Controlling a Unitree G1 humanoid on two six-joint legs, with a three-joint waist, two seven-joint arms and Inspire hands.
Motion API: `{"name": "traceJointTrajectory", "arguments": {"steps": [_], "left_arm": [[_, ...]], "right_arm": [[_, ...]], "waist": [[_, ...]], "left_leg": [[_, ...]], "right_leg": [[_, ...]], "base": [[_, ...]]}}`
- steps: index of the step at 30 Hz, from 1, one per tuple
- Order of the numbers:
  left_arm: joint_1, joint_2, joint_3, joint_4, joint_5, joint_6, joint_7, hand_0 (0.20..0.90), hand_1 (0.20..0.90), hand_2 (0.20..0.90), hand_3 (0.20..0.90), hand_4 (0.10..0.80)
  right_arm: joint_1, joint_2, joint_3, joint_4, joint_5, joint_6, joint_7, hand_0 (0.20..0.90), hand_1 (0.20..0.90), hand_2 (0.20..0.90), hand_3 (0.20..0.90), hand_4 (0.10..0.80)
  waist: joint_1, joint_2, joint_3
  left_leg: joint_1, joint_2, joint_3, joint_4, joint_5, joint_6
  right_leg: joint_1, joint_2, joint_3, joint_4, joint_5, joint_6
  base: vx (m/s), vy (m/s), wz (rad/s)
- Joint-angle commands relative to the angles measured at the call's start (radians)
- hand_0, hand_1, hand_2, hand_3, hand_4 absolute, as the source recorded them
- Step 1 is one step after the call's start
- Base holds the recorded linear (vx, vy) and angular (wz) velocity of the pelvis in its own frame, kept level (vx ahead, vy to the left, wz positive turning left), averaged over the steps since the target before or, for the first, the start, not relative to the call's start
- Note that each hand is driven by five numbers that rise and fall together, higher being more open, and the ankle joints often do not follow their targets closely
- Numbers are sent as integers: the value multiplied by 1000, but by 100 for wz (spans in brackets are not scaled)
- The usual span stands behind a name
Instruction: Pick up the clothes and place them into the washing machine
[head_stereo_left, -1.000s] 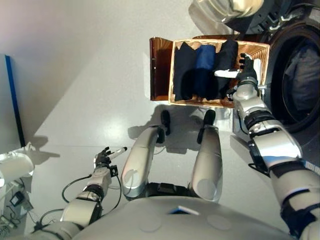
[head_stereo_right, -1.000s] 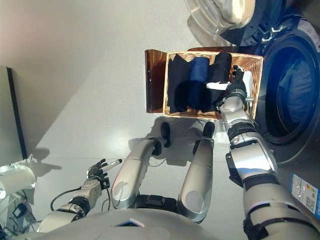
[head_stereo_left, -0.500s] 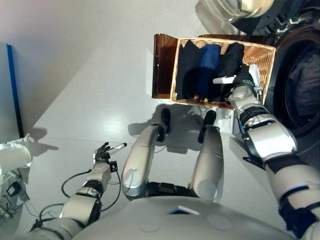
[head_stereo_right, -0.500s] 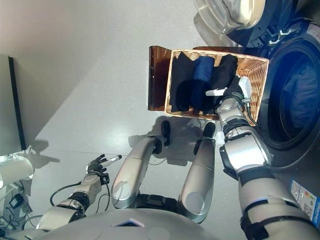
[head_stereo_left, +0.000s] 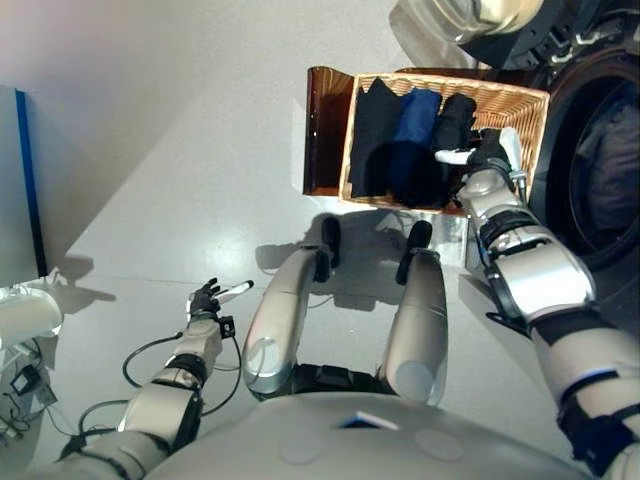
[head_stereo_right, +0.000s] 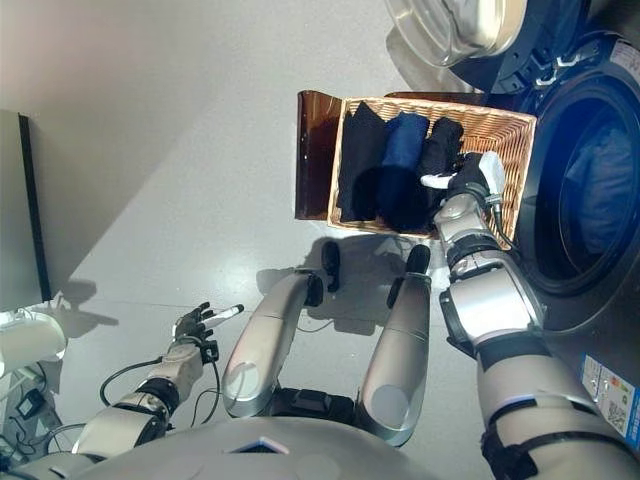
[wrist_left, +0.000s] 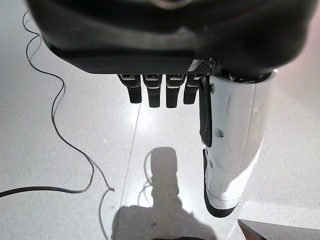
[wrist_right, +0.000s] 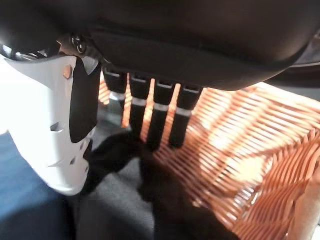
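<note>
Black garment (head_stereo_right: 436, 160) in wicker basket (head_stereo_right: 505, 130), touching right robot hand (head_stereo_right: 468, 180), straight-fingered.

I'm looking down at what reads as a laundry corner of a home or a mock-up of one: a front-loading washing machine (head_stereo_right: 585, 200) with its round door (head_stereo_right: 450, 28) swung open, a wicker basket (head_stereo_right: 500, 125) of folded dark clothes (head_stereo_right: 385, 165) beside it, all on a plain pale grey floor (head_stereo_right: 180, 150).
</note>
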Motion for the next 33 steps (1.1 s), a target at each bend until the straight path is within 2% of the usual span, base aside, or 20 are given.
{"name": "traceJointTrajectory", "arguments": {"steps": [1,12,13,14,15,16,25,29,30,33], "left_arm": [[48,112,-17,43,19,7,41,900,900,900,900,800],[42,109,-13,61,28,12,39,900,900,900,900,800],[43,109,-8,63,28,12,39,900,900,900,900,800],[45,109,-1,64,27,13,39,900,900,900,900,800],[46,110,-2,65,27,13,39,900,900,900,900,800],[48,110,4,65,25,13,38,900,900,900,900,800],[71,99,50,80,18,24,32,900,900,900,900,800],[88,89,61,77,15,29,20,900,900,900,900,800],[89,89,60,77,15,29,20,900,900,900,900,800],[107,80,63,62,6,26,0,900,900,900,900,800]], "right_arm": [[-63,23,-7,9,2,-22,0,200,200,200,200,300],[-29,-8,-50,10,30,-26,-14,200,200,200,200,300],[-19,-18,-66,6,48,-31,-17,200,200,200,200,300],[-2,-30,-85,-12,72,-41,-21,200,200,200,200,300],[0,-30,-85,-12,72,-40,-21,200,200,200,200,300],[12,-38,-99,-26,87,-48,-26,200,200,200,200,300],[152,-142,-215,-186,184,-95,-60,200,200,200,200,300],[238,-158,-301,-298,305,-157,-51,200,200,200,200,300],[239,-157,-301,-297,305,-157,-51,200,200,200,200,300],[296,-122,-384,-355,517,-237,5,200,200,200,200,300]], "waist": [[29,21,-30],[22,18,-34],[21,18,-35],[16,19,-36],[16,17,-36],[14,19,-38],[-28,13,-43],[-50,11,-38],[-50,9,-41],[-59,14,-37]], "left_leg": [[-24,6,-5,-24,8,-95],[-18,7,-5,-27,7,-95],[-13,6,-5,-32,8,-96],[-21,8,1,-51,40,-88],[-11,5,-4,-39,11,-95],[-18,8,2,-58,42,-88],[-10,16,15,-64,41,-89],[-3,22,26,-65,37,-90],[7,20,20,-56,8,-97],[13,21,26,-57,6,-98]], "right_leg": [[51,-7,32,19,-85,-14],[48,-9,36,24,-84,-14],[51,-9,36,19,-82,-13],[43,-6,37,1,-50,-16],[54,-8,39,13,-79,-12],[42,-4,38,-4,-47,-15],[41,2,53,-8,-50,-16],[41,3,59,-8,-50,-14],[52,2,62,1,-80,-11],[54,3,65,0,-83,-10]], "base": [[0,0,0],[0,0,0],[-72,3,1],[0,0,0],[-79,11,0],[0,0,0],[-7,5,-4],[24,-5,-6],[95,-1,-6],[32,12,-11]]}}
